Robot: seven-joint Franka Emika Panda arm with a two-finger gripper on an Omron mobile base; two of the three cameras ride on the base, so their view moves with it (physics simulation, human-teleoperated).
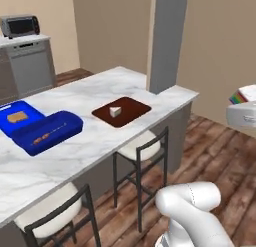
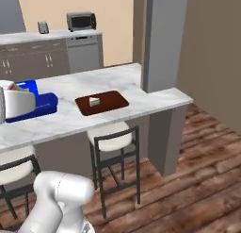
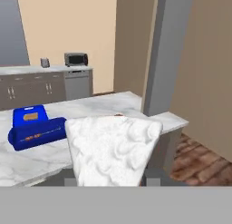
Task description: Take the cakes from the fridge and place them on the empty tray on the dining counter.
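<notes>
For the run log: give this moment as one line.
cake one: on tray | cake two: in gripper, off counter

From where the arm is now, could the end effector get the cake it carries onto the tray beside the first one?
Probably yes. The tray lies near the dining counter's edge with bare space beside the slice on it. The stools sit below counter level. The end effector holding the cake is off to the side.

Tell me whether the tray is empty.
Not empty: one cake slice sits on the tray on the counter.
</notes>
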